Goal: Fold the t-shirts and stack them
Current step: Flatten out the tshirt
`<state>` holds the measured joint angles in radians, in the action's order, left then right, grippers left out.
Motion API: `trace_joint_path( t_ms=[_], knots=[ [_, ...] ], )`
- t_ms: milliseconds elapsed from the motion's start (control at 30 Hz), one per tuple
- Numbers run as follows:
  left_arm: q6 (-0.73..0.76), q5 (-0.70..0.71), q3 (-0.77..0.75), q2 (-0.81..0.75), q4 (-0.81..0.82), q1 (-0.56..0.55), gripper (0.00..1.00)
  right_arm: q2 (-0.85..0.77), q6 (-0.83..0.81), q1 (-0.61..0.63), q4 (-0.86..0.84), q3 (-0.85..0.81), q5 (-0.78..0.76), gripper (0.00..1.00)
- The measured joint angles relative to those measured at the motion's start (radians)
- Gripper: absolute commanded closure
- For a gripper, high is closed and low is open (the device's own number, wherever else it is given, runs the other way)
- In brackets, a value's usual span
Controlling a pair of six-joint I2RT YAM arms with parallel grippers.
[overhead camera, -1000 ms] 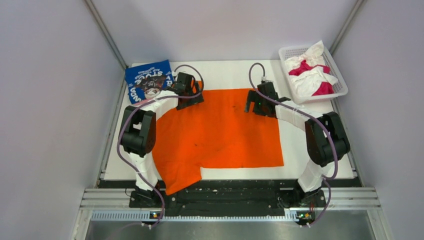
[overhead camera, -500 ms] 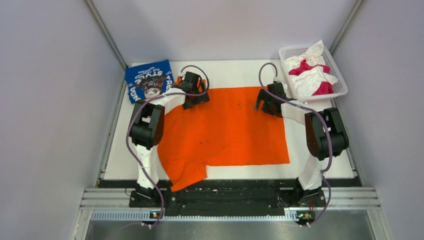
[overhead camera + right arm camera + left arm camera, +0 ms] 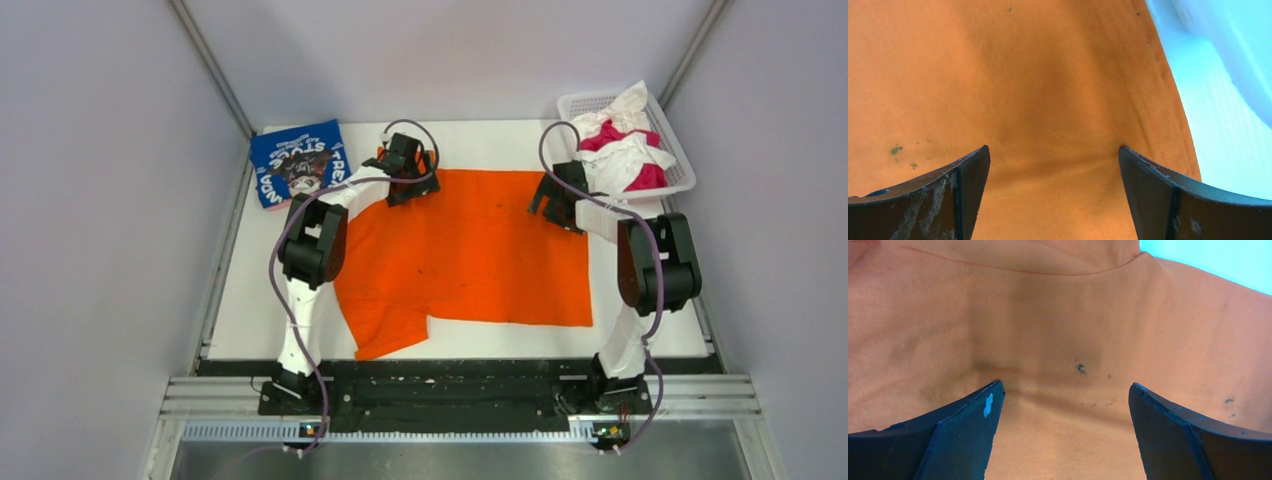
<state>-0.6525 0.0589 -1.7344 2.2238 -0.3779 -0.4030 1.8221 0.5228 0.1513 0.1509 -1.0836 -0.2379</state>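
— White tabletop (image 3: 480,138) between pale walls (image 3: 100,250). What lies on it?
— Mostly the orange t-shirt (image 3: 470,260), spread flat across the middle, with one corner reaching toward the near edge on the left.
— And the others?
— White and magenta t-shirts (image 3: 625,150) are heaped in the lattice basket (image 3: 575,100) at the far right corner. The blue t-shirt (image 3: 298,160), folded, lies at the far left corner, near the orange one.
— The arms?
— The left gripper (image 3: 1065,390) is over the orange shirt's far left edge, the right gripper (image 3: 1054,150) over its far right edge. Both have their jaws spread wide and hold nothing; only orange cloth shows between the fingers.
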Motion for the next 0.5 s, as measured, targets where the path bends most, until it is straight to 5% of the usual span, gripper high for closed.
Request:
trace_joint_path(
  t_ms=[500],
  knots=[
    [0.08, 0.053, -0.109, 0.005, -0.011, 0.009, 0.01, 0.005, -0.068, -0.002, 0.102, -0.085, 0.061, 0.01]
  ],
)
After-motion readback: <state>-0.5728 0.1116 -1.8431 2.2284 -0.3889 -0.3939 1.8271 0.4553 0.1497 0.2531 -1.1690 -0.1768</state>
